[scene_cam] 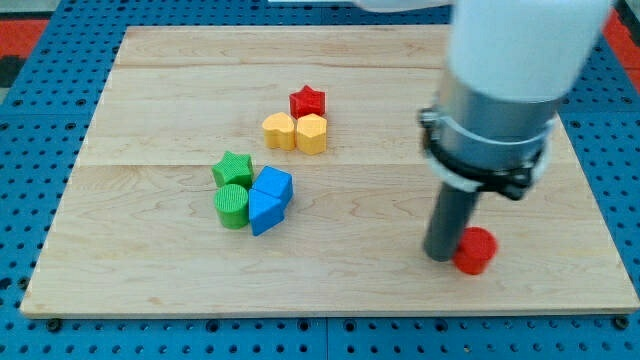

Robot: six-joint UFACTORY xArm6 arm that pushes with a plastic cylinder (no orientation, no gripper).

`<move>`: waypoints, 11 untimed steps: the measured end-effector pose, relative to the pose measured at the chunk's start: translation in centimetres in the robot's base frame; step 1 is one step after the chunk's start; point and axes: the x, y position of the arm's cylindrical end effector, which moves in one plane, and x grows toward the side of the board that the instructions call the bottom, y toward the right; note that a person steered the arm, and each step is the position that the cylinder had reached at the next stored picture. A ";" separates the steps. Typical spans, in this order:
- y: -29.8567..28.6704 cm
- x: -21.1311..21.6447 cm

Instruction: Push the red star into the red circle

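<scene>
The red star (308,101) sits on the wooden board (150,120) above centre, touching a yellow heart (279,130) and a yellow hexagon (312,133) just below it. The red circle (476,250) lies near the board's lower right. My tip (441,256) rests on the board right beside the red circle's left side, far to the lower right of the red star. The arm's white and grey body hides the board above the tip.
A cluster left of centre holds a green star (233,168), a green circle (231,206), a blue cube-like block (274,184) and a blue triangle (263,213). The board's lower edge runs close below the tip.
</scene>
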 end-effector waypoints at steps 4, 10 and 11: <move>-4.8 -24.8; -13.7 -26.3; -15.9 -23.2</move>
